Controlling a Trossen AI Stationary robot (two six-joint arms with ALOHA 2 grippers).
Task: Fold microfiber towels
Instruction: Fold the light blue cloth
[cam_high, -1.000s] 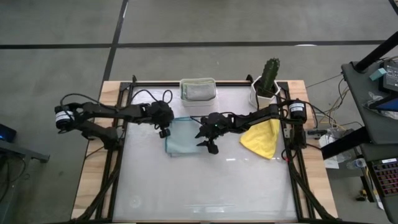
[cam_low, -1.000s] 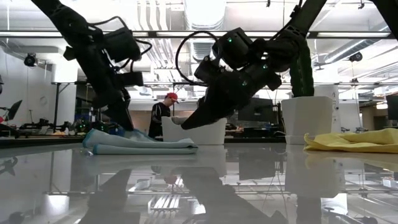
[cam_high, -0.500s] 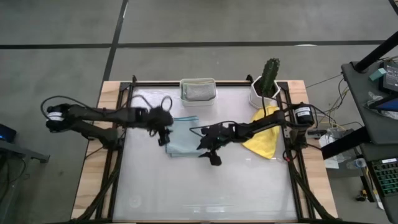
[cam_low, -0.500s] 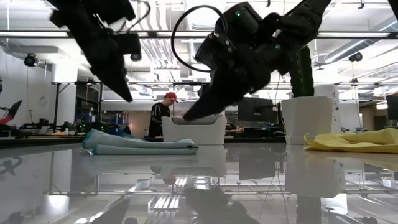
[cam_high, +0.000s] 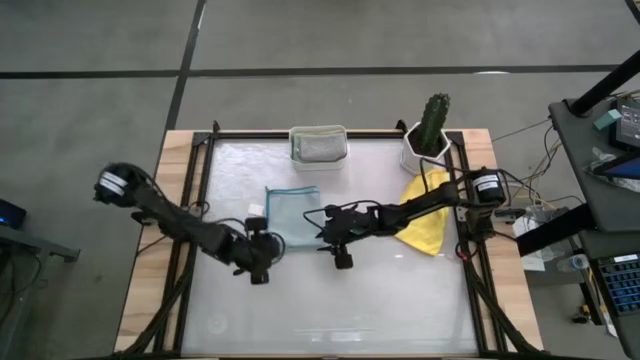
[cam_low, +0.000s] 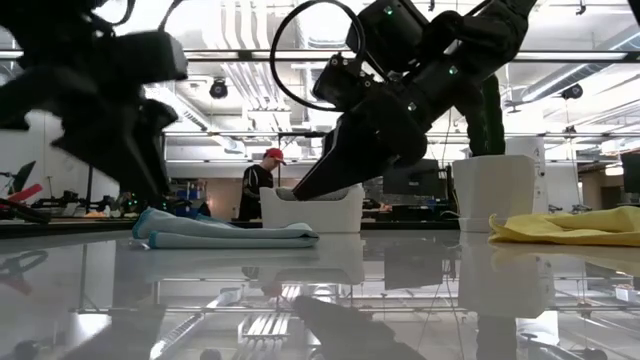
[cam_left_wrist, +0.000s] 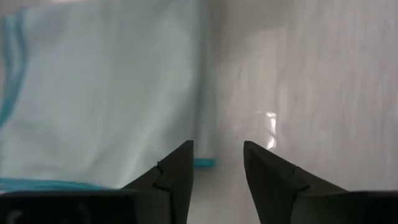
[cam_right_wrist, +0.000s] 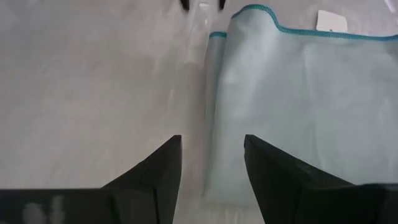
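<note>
A: Hovering my left gripper (cam_high: 258, 270) low over the near left corner of the pale blue-grey towel (cam_high: 292, 216); fingers parted, nothing between them; my right gripper (cam_high: 340, 256) sits just off the towel's right edge, also parted and empty.

B: Towel state?

A: Lying flat on the table (cam_high: 400, 300), looks already doubled over, teal hem showing; yellow towel (cam_high: 425, 225) in a loose heap well to the right by the cactus pot (cam_high: 425, 150); white tub (cam_high: 318, 145) at the back holds what look like folded cloths, colours hard to tell.

B: Step?

A: Between folds, I judge; both claws free of the cloth; next fold not yet started.

B: Next move needs?

A: Pinching matching corners, one per claw, close to the table so only the intended layers come up; then carrying them across evenly, or the edges skew.
</note>
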